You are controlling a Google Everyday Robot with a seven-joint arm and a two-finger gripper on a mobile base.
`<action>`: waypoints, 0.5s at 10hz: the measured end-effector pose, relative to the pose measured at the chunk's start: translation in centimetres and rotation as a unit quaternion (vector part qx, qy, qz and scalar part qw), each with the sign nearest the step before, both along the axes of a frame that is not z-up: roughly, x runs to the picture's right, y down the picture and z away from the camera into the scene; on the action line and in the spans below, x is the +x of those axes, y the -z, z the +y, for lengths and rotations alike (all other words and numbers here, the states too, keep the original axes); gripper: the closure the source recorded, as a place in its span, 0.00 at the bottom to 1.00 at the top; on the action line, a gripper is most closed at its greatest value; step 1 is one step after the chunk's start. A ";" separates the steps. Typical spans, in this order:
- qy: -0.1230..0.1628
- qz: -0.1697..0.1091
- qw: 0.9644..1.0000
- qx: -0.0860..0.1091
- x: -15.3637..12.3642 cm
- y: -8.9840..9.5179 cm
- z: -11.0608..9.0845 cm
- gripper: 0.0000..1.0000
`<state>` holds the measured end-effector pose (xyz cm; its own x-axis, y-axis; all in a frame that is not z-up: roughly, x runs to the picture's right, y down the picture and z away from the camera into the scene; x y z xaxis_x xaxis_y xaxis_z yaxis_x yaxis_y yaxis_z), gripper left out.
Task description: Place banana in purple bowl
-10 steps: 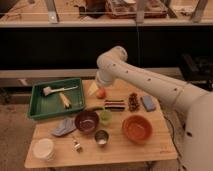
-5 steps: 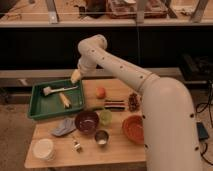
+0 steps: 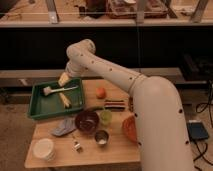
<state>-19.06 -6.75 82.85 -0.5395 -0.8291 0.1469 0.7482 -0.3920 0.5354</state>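
At the lower left of the frame a white round tub (image 3: 43,148) stands near the front corner of the wooden tabletop (image 3: 115,152). Above it, at centre left, a green tray (image 3: 50,115) sits on the tabletop's back left part. Inside the tray a brush (image 3: 59,90) with a pale head lies across the far half, and the banana (image 3: 65,100) lies on the tray floor just right of the middle, close to the brush handle. The end effector (image 3: 63,79) hangs over the tray's far rim, just above the brush and a little up and left of the banana. It holds nothing that can be seen, and whether it is wide or narrow cannot be told. Below the tray's right front corner a grey-blue cloth (image 3: 63,127) lies crumpled, with a small pale object (image 3: 78,146) in front of it. Just right of the cloth is the purple bowl (image 3: 86,121), upright and apart from the tray's near right corner. A metal cup (image 3: 101,137) stands at the bowl's lower right and a light-green cup (image 3: 105,116) touches or nearly touches its right side. Further back, right of the tray, is a round orange fruit (image 3: 101,92), and beside it a dark striped packet (image 3: 115,104). At centre right an orange bowl (image 3: 129,129) is partly hidden by the white arm (image 3: 150,110), which rises from the lower right and bends at the upper centre.
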 end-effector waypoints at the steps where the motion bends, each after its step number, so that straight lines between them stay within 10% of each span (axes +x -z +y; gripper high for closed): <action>1: 0.000 0.000 1.000 0.000 0.0 0.0 0.0 0.20; 5: 0.000 -0.003 1.000 -0.003 -0.1 0.2 0.2 0.20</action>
